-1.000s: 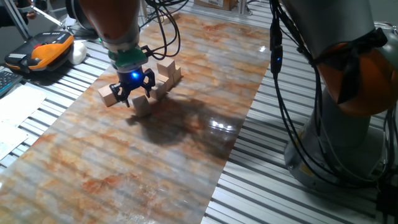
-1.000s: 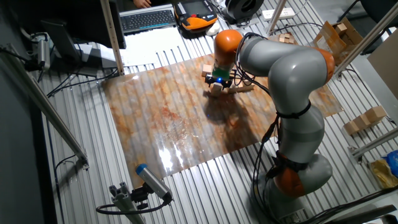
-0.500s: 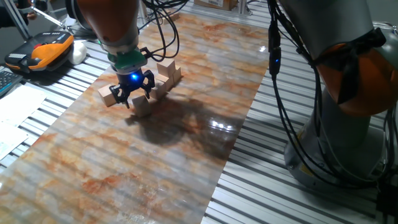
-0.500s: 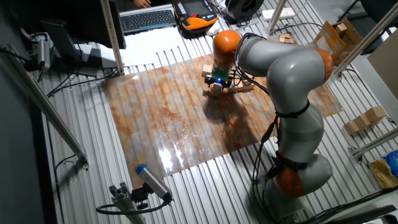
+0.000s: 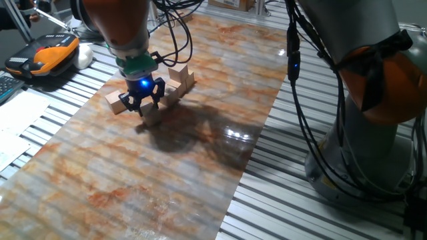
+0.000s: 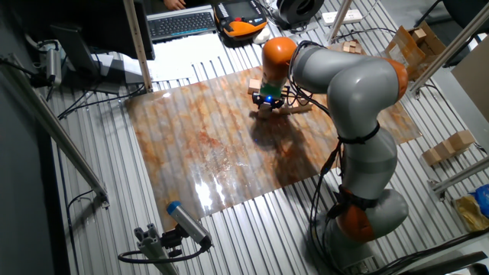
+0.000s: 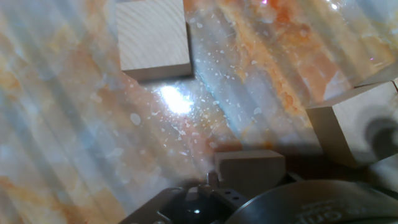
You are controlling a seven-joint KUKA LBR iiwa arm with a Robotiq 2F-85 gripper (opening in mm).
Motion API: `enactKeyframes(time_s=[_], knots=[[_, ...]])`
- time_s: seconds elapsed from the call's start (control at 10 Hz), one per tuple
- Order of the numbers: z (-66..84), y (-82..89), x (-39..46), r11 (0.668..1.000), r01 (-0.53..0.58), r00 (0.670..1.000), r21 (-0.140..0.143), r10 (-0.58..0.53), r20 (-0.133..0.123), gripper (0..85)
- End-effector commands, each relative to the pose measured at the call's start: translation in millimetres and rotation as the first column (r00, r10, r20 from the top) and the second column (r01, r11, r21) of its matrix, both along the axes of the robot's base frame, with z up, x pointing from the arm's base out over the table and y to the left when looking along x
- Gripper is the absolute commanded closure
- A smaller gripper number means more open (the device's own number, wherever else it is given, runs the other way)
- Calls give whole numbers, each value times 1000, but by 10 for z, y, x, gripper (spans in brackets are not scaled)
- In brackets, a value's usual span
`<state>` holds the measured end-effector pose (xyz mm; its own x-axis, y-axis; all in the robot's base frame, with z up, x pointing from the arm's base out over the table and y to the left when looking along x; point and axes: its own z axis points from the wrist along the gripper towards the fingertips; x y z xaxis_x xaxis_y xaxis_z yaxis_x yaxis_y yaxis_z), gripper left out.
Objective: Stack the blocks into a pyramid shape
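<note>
The hand hangs low over the desk, fingers straddling a wooden block just beneath it; whether they are clamped on it I cannot tell. Just behind the hand stands a row of blocks, probably the pyramid's base. To its side lies a lone block, apart, likely awaiting stacking.

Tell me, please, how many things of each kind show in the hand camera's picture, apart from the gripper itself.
wooden blocks: 3 (one at the top, one at the right edge, one at the bottom centre)
marbled board: 1
Total: 4
</note>
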<state>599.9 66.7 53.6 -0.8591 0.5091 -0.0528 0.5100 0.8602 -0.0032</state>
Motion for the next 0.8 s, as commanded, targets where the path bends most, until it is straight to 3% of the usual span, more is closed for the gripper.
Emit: enactKeyframes(time_s=[0.0, 0.3, 0.5, 0.6, 0.7], knots=[[-6, -1, -4, 1000, 0, 1000, -2, 0, 0, 340], [-31, 5, -13, 1000, 0, 1000, -3, 0, 4, 340], [-13, 1, -5, 1000, 15, 1000, 15, -15, -14, 340], [13, -3, -10, 999, -3, 1000, 42, 3, -8, 510], [42, -5, -21, 998, -25, 1000, 51, 25, -2, 680]])
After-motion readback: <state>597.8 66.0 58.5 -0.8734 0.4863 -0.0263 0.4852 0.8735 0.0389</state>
